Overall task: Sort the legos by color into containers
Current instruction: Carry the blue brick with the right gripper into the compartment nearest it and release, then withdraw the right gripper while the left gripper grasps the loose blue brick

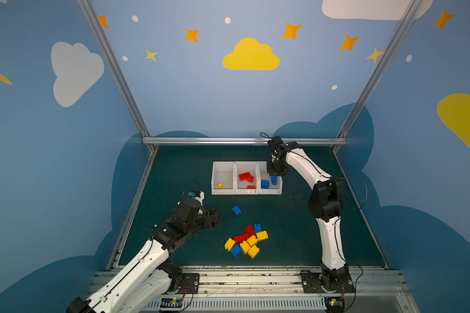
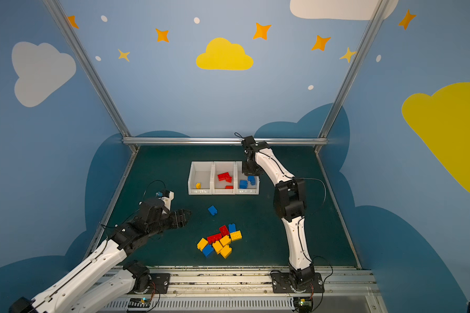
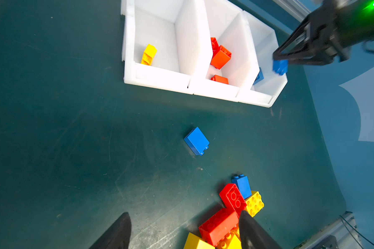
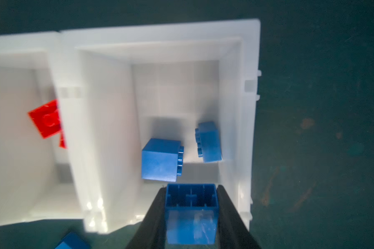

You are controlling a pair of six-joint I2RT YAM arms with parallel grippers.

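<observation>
A blue plastic brick is held over the white three-compartment plastic tray [image 1: 223, 192], ready for the drop.

The right end effector [image 4: 191, 189] is seen clamped on the small blue plastic brick [image 4: 191, 215], above the tray's blue-holding end compartment, where two blue bricks already lie. If it is released near the tray's outer wall, the brick could clip the rim and tumble out onto the dark green counter [image 1: 174, 168]. The left end effector [image 3: 184, 228] is held wide apart and empty, near the mixed pile of red, yellow and blue bricks [image 1: 246, 240], well short of the tray. The scuffed counter is enclosed by blue walls painted with clouds and stars.
</observation>
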